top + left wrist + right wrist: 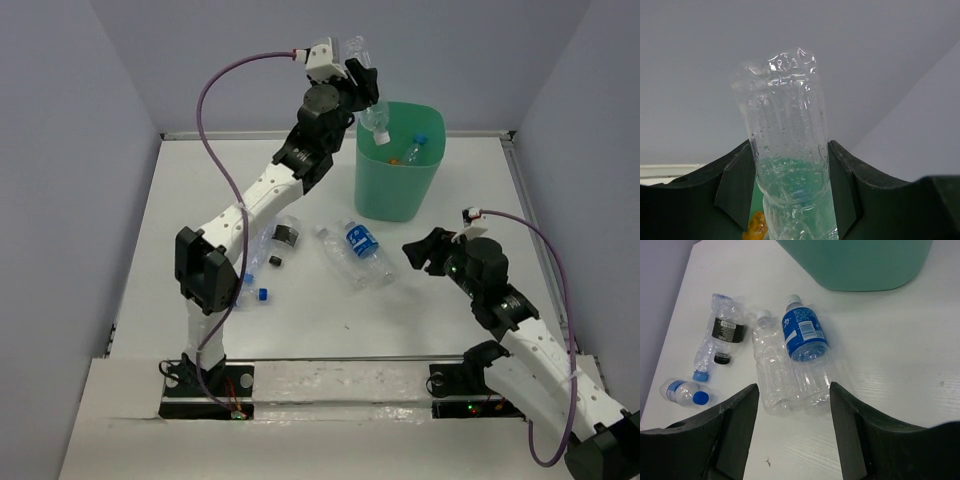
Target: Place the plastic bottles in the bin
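The left fingers (pixel 735 187) were clenched on a clear bottle (pixel 790 165), neck down, with the green bin (pixel 398 185) just below them. The right fingers (pixel 735 427) hung released over the bench (pixel 890 365). Ahead of them a blue-labelled bottle (pixel 804 332) lay touching an unlabelled bottle (pixel 771 367); a black-labelled bottle (pixel 722 335) and a small blue-capped bottle (pixel 684 392) lay farther to their left.

Bottle (pixel 790 150): clear crinkled plastic w/ droplets inside; bin (pixel 398 188): smooth matt green plastic; table (pixel 320 322): white, faint grain.
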Motion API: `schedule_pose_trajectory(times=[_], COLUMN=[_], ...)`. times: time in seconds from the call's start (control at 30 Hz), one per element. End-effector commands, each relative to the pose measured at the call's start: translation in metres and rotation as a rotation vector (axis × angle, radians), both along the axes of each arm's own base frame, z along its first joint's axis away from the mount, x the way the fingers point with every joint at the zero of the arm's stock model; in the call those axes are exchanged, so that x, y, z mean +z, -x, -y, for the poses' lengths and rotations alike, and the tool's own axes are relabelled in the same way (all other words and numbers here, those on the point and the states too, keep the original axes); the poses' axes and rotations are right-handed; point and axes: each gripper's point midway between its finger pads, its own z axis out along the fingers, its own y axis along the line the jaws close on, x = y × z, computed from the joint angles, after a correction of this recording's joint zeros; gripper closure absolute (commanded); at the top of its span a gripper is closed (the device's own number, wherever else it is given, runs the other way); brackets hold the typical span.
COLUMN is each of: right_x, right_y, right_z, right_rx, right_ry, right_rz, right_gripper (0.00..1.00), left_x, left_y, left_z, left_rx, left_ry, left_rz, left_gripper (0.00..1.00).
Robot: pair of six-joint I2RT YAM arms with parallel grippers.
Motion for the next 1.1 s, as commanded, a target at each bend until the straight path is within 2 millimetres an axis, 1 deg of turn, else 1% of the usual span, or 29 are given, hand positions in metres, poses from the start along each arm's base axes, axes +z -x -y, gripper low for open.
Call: schedule_pose_trajectory(times=[0.0, 0.03, 0.13, 0.17, 0.2, 0.23, 0.27, 0.3, 0.33, 0.37, 0.43, 0.47, 0.5, 0.53, 0.57, 0.6, 0.67, 0.7, 0.73, 0.77, 0.8, 0.83, 0.87, 0.9, 0.93, 0.97, 1.0, 1.03, 1.07], right_x=[0.013, 0.016, 0.021, 0.024, 0.024, 0.025, 0.026, 0.028, 0.029, 0.024, 0.026, 0.025, 0.016, 0.018, 0.015, 0.002, -0.009, -0.010, -0.026, -0.034, -0.041, -0.056, -0.056, -0.059, -0.064, -0.061, -0.066, -0.065, -0.073], right_y=[0.009, 0.010, 0.013, 0.014, 0.015, 0.015, 0.014, 0.014, 0.013, 0.011, 0.008, 0.006, 0.000, -0.004, -0.009, -0.016, -0.023, -0.029, -0.038, -0.040, -0.042, -0.049, -0.057, -0.060, -0.065, -0.068, -0.069, -0.072, -0.074], right_z=[-0.011, -0.012, -0.014, -0.014, -0.015, -0.015, -0.016, -0.018, -0.019, -0.021, -0.025, -0.027, -0.028, -0.028, -0.027, -0.028, -0.031, -0.032, -0.036, -0.040, -0.045, -0.044, -0.043, -0.042, -0.042, -0.043, -0.047, -0.050, -0.052], right_rx=[0.077, 0.088, 0.110, 0.113, 0.117, 0.120, 0.123, 0.131, 0.137, 0.149, 0.167, 0.174, 0.174, 0.173, 0.158, 0.154, 0.170, 0.171, 0.182, 0.196, 0.211, 0.205, 0.174, 0.166, 0.164, 0.160, 0.170, 0.171, 0.177], right_ry=[-0.042, -0.040, -0.039, -0.041, -0.043, -0.046, -0.047, -0.051, -0.050, -0.044, -0.032, -0.025, -0.006, 0.012, 0.029, 0.055, 0.105, 0.122, 0.161, 0.178, 0.199, 0.238, 0.267, 0.280, 0.294, 0.291, 0.298, 0.294, 0.296], right_rz=[0.037, 0.051, 0.071, 0.080, 0.083, 0.087, 0.088, 0.099, 0.102, 0.087, 0.087, 0.080, 0.050, 0.054, 0.043, -0.001, -0.028, -0.038, -0.095, -0.121, -0.136, -0.168, -0.162, -0.169, -0.174, -0.163, -0.177, -0.174, -0.194], right_gripper=[0.36, 0.35, 0.35, 0.35, 0.35, 0.35, 0.35, 0.35, 0.35, 0.33, 0.31, 0.29, 0.26, 0.24, 0.22, 0.19, 0.16, 0.15, 0.13, 0.12, 0.10, 0.09, 0.09, 0.07, 0.07, 0.07, 0.07, 0.07, 0.07], left_x=[0.039, 0.029, 0.020, 0.011, 0.008, 0.000, -0.003, -0.005, -0.005, 0.002, 0.013, 0.028, 0.037, 0.059, 0.062, 0.069, 0.080, 0.087, 0.094, 0.082, 0.077, 0.057, 0.051, 0.044, 0.028, 0.020, -0.007, -0.023, -0.054], left_y=[-0.016, -0.027, -0.038, -0.046, -0.048, -0.049, -0.048, -0.047, -0.045, -0.038, -0.031, -0.022, -0.017, -0.003, 0.001, 0.008, 0.023, 0.036, 0.050, 0.055, 0.061, 0.064, 0.077, 0.084, 0.098, 0.098, 0.113, 0.122, 0.137], left_z=[-0.006, 0.002, 0.017, 0.026, 0.032, 0.043, 0.047, 0.051, 0.055, 0.057, 0.055, 0.050, 0.046, 0.038, 0.034, 0.029, 0.020, 0.009, -0.001, -0.004, -0.008, -0.009, -0.022, -0.028, -0.042, -0.041, -0.055, -0.056, -0.067], left_rx=[0.102, 0.105, 0.113, 0.112, 0.109, 0.095, 0.088, 0.083, 0.074, 0.068, 0.066, 0.056, 0.053, 0.040, 0.034, 0.027, 0.009, -0.002, -0.022, -0.039, -0.052, -0.067, -0.073, -0.077, -0.084, -0.095, -0.102, -0.126, -0.138], left_ry=[0.073, 0.062, 0.030, 0.015, 0.000, -0.027, -0.037, -0.056, -0.066, -0.067, -0.075, -0.078, -0.081, -0.076, -0.111, -0.124, -0.153, -0.181, -0.188, -0.224, -0.227, -0.256, -0.277, -0.275, -0.233, -0.218, -0.214, -0.146, -0.139], left_rz=[0.148, 0.150, 0.170, 0.173, 0.179, 0.184, 0.185, 0.193, 0.198, 0.207, 0.225, 0.245, 0.253, 0.279, 0.274, 0.279, 0.276, 0.253, 0.247, 0.201, 0.171, 0.117, 0.069, 0.036, -0.022, -0.059, -0.126, -0.185, -0.230], left_gripper=[0.46, 0.46, 0.45, 0.44, 0.43, 0.39, 0.33, 0.16, 0.10, 0.01, 0.01, 0.01, 0.01, 0.01, 0.01, 0.01, 0.01, 0.01, 0.01, 0.01, 0.01, 0.01, 0.01, 0.01, 0.01, 0.01, 0.01, 0.01, 0.01])
